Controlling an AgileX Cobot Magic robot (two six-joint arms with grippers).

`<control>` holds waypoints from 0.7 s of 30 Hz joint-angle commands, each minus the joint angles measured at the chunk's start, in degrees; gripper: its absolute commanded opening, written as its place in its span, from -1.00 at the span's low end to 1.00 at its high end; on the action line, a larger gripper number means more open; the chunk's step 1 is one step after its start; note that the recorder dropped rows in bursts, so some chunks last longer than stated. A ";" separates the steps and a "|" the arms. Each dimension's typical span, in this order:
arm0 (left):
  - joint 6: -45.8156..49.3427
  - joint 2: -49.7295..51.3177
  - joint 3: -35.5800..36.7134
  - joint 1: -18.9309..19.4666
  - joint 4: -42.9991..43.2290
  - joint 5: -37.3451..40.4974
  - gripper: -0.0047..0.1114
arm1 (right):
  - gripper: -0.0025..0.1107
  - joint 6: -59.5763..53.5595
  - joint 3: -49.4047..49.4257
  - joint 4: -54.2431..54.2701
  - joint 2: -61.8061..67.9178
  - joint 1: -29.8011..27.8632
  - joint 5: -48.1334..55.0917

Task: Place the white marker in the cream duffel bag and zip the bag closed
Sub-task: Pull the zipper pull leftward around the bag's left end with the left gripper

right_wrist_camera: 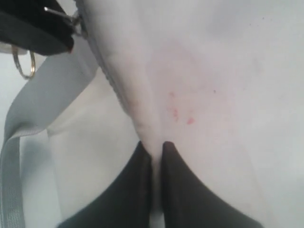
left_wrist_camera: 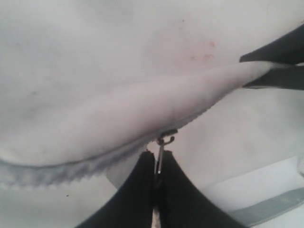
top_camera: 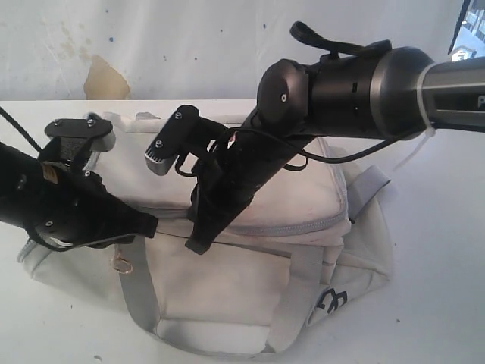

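White table (top_camera: 443, 296); white backdrop wall (top_camera: 227, 45), faintly speckled, one tan stain (top_camera: 104, 80); window sliver (top_camera: 471, 30), upper right corner.

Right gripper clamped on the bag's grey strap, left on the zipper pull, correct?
One error: the right wrist view shows the right gripper pinching a fold of the cream duffel bag fabric instead. Left gripper does hold the zipper pull.

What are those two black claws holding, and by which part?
Both grip the cream duffel bag: the left arm's jaws are shut on its metal zipper pull, the right arm's jaws pinch a fold of its fabric.
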 commanded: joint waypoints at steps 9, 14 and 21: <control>0.00 -2.66 -0.45 8.77 -0.86 9.58 -0.92 | -0.96 7.03 -0.03 -8.17 0.00 -0.74 5.23; 0.51 -2.66 -0.45 13.62 0.21 12.75 -0.92 | -0.96 7.35 -0.03 -8.17 0.00 -0.74 5.23; 7.41 -2.66 -1.33 20.79 0.21 12.36 -0.92 | -0.96 14.70 -0.03 -14.84 0.00 -0.74 5.23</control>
